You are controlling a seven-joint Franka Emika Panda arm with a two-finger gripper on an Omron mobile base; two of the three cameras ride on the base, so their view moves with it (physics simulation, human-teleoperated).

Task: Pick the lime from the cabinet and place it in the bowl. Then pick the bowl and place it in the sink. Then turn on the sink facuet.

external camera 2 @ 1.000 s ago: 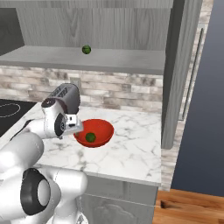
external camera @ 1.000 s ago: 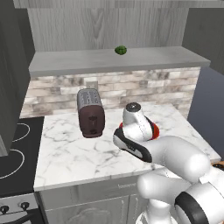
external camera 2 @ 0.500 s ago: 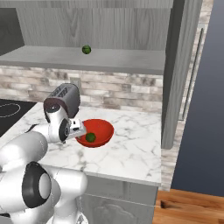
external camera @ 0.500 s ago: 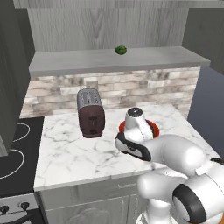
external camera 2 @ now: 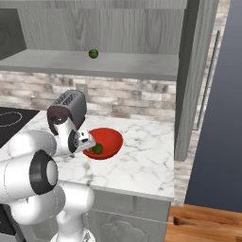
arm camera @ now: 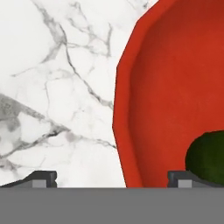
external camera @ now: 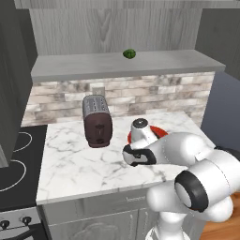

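- lime sits inside the bowl, low on the near side; in the hand view we see it dark green at the bowl's floor, red wall curving round it
- bowl stands on the white marble worktop, just beside the toaster; apart, not touching as far as we can tell
- pincer spread wide, holding nothing; its tips straddle the bowl's near rim, one over marble, one inside by the lime
- we judge the lime step done, bowl pickup next
- risk: inner finger closes on the lime instead of the rim, so bad grip or lime pushed out
- risk: thin glossy rim, shallow bite, so bowl could slip or tilt on lift and spill the lime
- risk: closing off-centre may shove the bowl across the smooth marble toward the toaster
- a second green fruit lies on the cabinet shelf; not the target now
- stone-tile backsplash behind, black hob at the left of the worktop, tall dark panel to the right
- sink and faucet: can't place them here
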